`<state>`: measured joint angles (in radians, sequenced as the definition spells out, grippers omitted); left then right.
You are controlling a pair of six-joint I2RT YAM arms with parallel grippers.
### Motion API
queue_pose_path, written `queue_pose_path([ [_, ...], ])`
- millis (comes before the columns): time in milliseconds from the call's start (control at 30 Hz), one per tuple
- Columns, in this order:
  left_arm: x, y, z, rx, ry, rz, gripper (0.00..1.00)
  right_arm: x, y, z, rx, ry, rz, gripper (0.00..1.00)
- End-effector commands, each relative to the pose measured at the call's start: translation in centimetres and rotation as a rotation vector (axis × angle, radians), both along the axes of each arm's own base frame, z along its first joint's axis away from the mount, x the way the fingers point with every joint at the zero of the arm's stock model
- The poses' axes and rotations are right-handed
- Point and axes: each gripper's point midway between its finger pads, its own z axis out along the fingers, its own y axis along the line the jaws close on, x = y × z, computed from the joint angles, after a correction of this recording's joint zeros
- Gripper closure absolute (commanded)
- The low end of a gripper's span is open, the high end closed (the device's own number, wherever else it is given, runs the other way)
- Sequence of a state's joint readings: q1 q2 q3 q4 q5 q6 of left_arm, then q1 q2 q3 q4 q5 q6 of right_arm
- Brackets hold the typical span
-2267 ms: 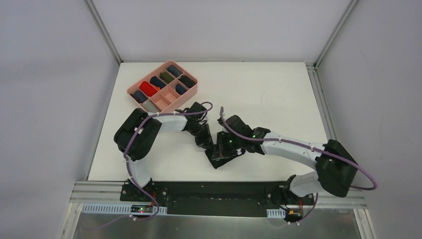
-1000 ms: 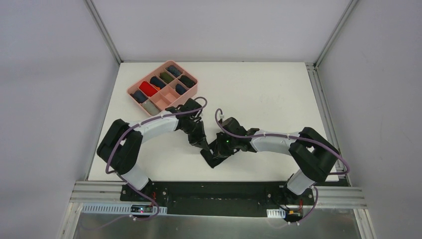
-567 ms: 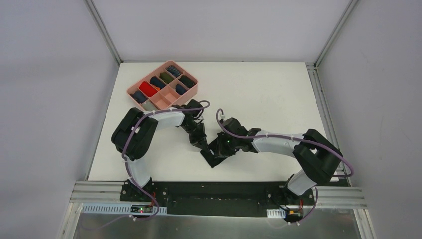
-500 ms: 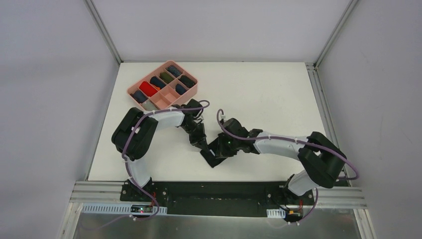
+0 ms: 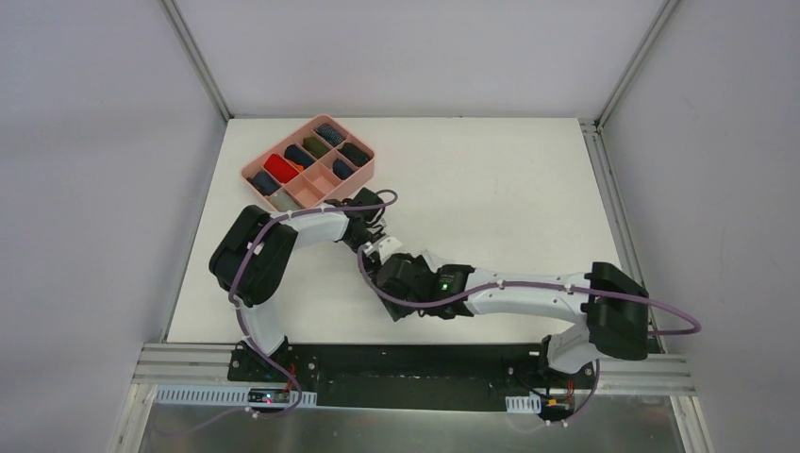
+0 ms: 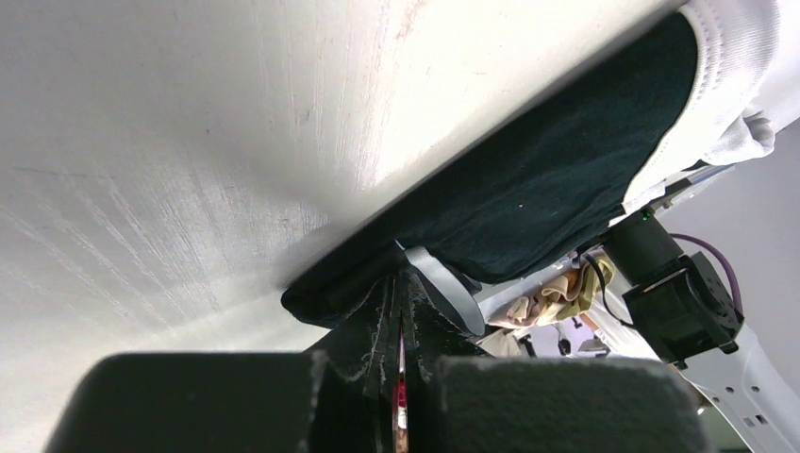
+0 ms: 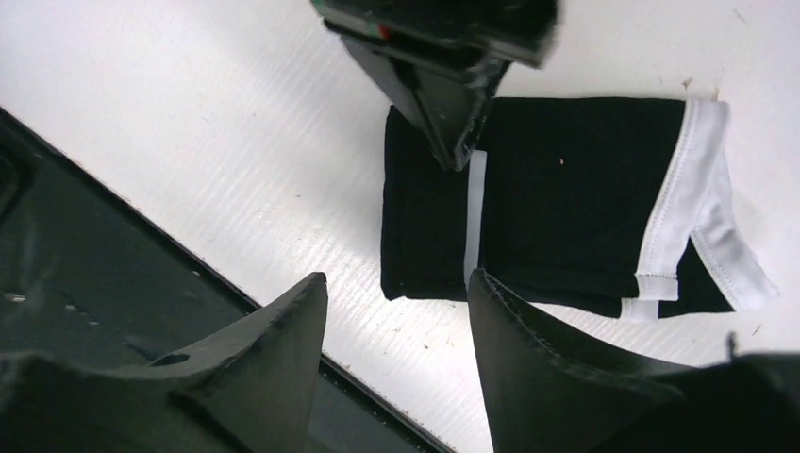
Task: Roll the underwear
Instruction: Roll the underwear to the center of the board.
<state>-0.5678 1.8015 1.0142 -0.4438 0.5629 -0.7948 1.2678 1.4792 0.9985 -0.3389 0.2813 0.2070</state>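
In the top external view the light is bright and even and falls from above. The white table (image 5: 509, 179) is almost overexposed, and the arms throw only soft, weak shadows on it. This picture is sharp up to its corners.

In the left wrist view a strong glare lies on the table, and the black underwear (image 6: 566, 189) is a dark mass with little detail. The left gripper (image 6: 401, 293) is blurred at the bottom.

In the right wrist view the underwear and the fine ridges of the table are sharp. The right gripper (image 7: 396, 278), near the lens, is dark and soft.
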Motion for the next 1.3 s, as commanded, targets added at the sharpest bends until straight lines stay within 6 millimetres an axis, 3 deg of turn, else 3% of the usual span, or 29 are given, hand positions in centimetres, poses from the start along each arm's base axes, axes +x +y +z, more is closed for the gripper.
queue_pose_path([
  [0,0.1,1.8,-1.2,0.084,-0.037,-0.011,1.0,1.0,-0.8,-1.1,-0.187,-0.137,0.058,0.41],
  [167,0.1,1.7,-1.1,0.08,-0.036,-0.013,1.0,1.0,0.3,-2.0,-0.179,-0.147,0.072,0.39],
  [500,0.0,1.7,-1.0,0.077,-0.035,-0.009,1.0,0.1,-0.3,-6.9,-0.251,-0.077,0.066,0.39],
  [600,0.0,1.7,-1.0,0.078,-0.034,-0.009,1.0,0.5,-0.3,-5.9,-0.226,-0.1,0.035,0.38],
  [800,-0.1,1.7,-1.2,0.08,-0.03,-0.011,1.0,1.5,0.9,-0.2,-0.084,-0.169,-0.01,0.36],
  [900,-0.1,1.7,-1.2,0.08,-0.03,-0.011,1.0,1.5,1.6,1.5,-0.034,-0.184,-0.009,0.35],
  [1033,-0.1,1.7,-1.2,0.081,-0.03,-0.012,1.0,0.7,2.3,1.5,-0.024,-0.17,0.028,0.37],
  [1267,0.1,1.6,-0.9,0.073,-0.036,-0.011,1.0,-0.8,2.5,-0.9,-0.029,-0.08,0.049,0.43],
])
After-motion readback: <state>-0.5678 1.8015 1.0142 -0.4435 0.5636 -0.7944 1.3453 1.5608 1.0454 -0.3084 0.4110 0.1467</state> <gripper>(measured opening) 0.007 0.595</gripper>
